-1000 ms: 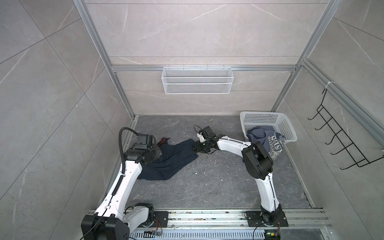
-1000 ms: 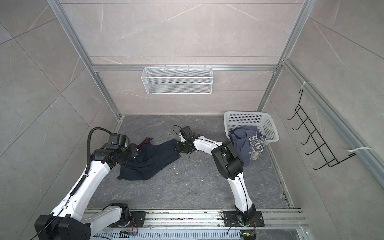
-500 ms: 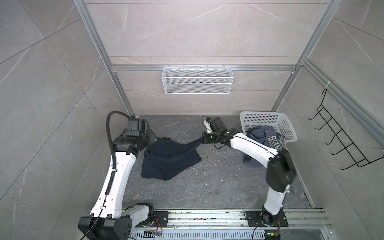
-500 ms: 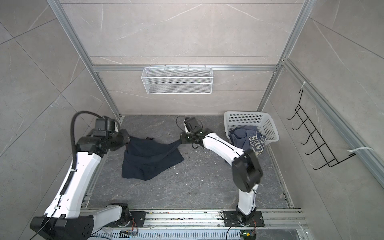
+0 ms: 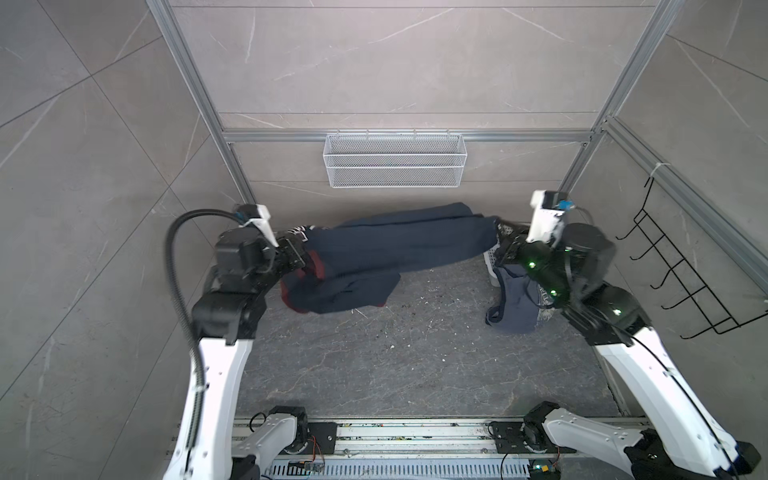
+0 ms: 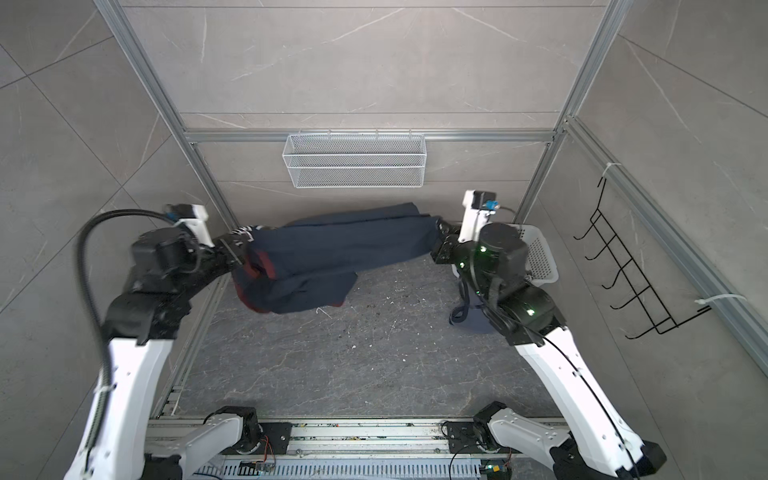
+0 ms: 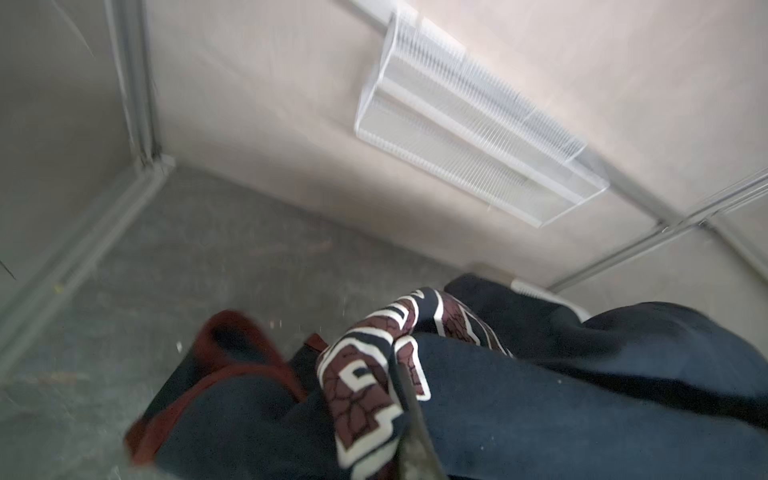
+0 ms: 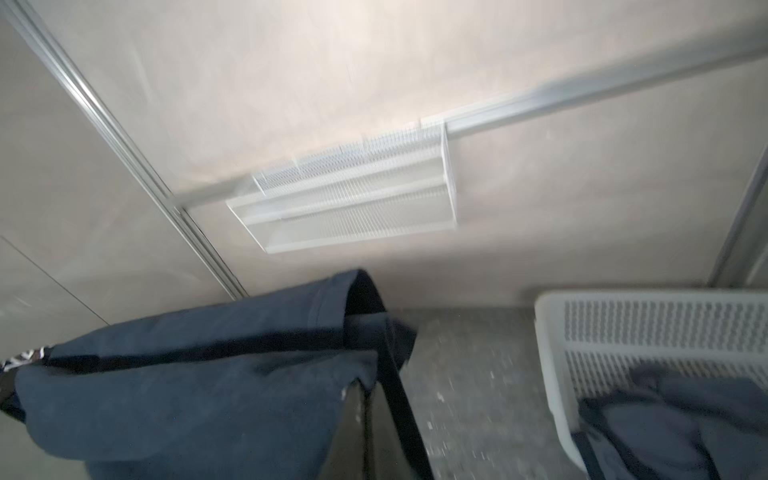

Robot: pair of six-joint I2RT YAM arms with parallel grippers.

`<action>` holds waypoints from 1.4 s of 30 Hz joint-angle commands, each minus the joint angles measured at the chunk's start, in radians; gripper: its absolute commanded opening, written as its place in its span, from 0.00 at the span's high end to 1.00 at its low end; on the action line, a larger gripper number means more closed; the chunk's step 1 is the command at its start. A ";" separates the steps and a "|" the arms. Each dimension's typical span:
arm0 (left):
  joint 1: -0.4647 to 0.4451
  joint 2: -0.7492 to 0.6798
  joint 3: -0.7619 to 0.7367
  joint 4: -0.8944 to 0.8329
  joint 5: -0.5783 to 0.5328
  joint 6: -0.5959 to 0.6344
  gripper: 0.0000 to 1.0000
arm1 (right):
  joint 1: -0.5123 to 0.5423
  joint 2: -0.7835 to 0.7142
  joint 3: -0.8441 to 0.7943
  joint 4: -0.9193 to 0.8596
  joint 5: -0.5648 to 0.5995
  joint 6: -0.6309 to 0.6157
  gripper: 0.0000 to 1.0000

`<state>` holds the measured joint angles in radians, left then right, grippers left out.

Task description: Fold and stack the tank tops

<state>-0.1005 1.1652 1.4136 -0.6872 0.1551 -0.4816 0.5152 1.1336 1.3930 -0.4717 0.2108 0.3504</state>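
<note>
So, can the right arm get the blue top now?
Probably not yet: the right gripper is shut on the navy top, stretched across to the left gripper. The blue top is close by, though.

Top views look down; both wrist views face wire shelf (image 7: 469,137).

Twin robots in white and black: the left arm (image 5: 216,374) and right arm (image 5: 648,374) pair white shells with black joint housings, bolted to a silver rail (image 5: 415,436). A ribbed black hose (image 5: 169,266) runs along the left; a thin cable (image 5: 681,388) and green lights (image 5: 531,264) mark the right. White wrist cameras (image 5: 546,218) carry blue plugs (image 5: 565,204).
</note>
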 commanded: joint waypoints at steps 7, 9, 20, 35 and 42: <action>-0.059 0.073 -0.242 -0.049 0.223 0.049 1.00 | -0.038 0.044 -0.315 -0.174 0.021 0.157 1.00; -0.063 0.079 -0.241 -0.035 0.264 0.057 0.96 | -0.048 0.029 -0.299 -0.183 0.044 0.157 1.00; -0.071 0.341 -0.073 0.006 0.236 0.047 0.80 | -0.055 -0.008 -0.262 -0.169 -0.007 0.182 1.00; -0.100 0.629 0.218 -0.112 0.054 0.084 0.21 | -0.237 0.315 -0.192 -0.141 -0.122 0.218 1.00; -0.135 0.579 0.023 -0.048 0.059 0.086 0.33 | -0.262 0.316 -0.230 -0.112 -0.147 0.209 1.00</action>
<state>-0.2321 1.7351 1.4860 -0.7746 0.2146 -0.4129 0.2611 1.4456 1.1835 -0.6048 0.0811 0.5682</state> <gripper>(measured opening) 0.680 0.045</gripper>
